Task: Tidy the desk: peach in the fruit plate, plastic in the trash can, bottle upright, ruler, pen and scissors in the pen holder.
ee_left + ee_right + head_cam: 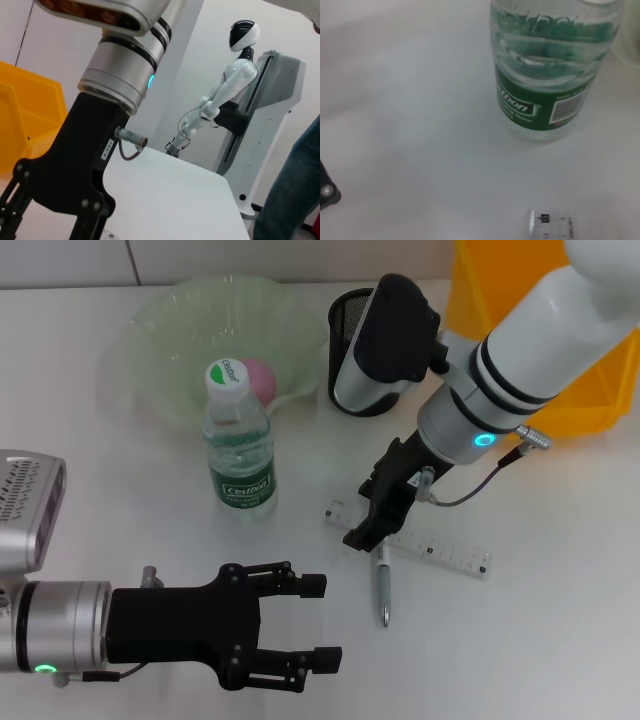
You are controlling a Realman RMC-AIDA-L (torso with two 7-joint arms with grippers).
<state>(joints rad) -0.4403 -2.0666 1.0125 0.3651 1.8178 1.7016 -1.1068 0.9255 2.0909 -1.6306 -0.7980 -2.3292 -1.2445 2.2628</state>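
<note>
R gripper (372,512), jaws open, over ruler (408,538) end; pen (384,585) beside ruler may get knocked. L gripper (318,621) wide, idle.

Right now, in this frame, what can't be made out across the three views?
- Right gripper: head view, fingers overlap the clear plastic ruler; grip unclear.
- Black mesh pen holder: contents hidden by the right arm.
- Clear green-labelled water bottle: top cut off in right wrist view.

Clear plastic green-labelled water bottle (547,65) upright on white desk (410,125); transparent ruler's end (551,225) near it.
</note>
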